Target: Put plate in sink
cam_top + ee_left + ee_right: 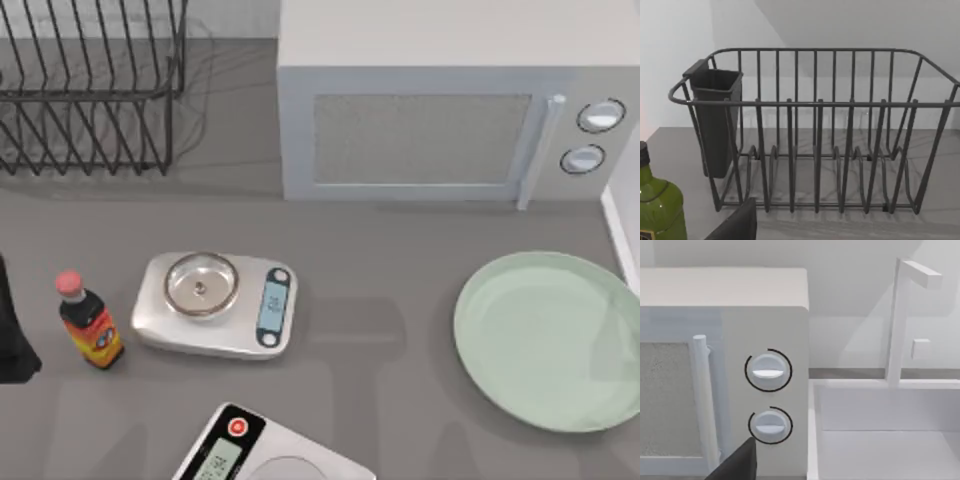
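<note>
The pale mint-green plate [550, 338] lies flat on the grey counter at the right, in front of the microwave. Just beyond its right rim runs the narrow white rim of the sink [622, 238]. In the right wrist view the white sink [815, 440] opens beside the microwave, with a white faucet [900, 320] behind it. A dark part of my right gripper [737, 465] shows at the picture's lower edge, facing the microwave's knobs. My left arm [12, 330] stands at the far left edge, and a dark part of my left gripper [737, 225] faces the dish rack.
A white microwave [440, 120] stands at the back. A dark wire dish rack [90, 90] with a cutlery cup [715, 120] fills the back left. A kitchen scale [215, 305], a sauce bottle [88, 322], a second scale [250, 455] and a green bottle [657, 205] stand left of centre.
</note>
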Robot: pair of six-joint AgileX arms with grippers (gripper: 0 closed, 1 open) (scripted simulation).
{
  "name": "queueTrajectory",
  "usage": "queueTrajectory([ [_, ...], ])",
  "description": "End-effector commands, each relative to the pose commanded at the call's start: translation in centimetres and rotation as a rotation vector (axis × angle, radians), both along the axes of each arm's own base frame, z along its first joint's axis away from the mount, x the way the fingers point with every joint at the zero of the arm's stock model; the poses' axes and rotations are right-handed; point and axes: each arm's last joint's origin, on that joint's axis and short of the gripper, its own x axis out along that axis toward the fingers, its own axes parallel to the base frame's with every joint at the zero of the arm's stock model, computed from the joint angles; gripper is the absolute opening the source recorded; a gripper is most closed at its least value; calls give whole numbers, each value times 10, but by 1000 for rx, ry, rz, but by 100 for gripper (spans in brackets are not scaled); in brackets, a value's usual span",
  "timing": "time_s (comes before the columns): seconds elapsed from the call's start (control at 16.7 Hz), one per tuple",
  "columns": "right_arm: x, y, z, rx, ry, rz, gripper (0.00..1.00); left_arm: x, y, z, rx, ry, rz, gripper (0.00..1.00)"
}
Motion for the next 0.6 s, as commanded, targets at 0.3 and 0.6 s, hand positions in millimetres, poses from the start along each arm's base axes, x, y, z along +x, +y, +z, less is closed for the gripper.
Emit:
queueTrajectory([
  [0.3, 0, 1, 2, 4, 7, 5, 100, 0, 0, 0, 0, 0, 0, 100],
  [0.6, 6, 12, 31, 85, 170, 96, 100, 0, 0, 0, 0, 0, 0, 100],
])
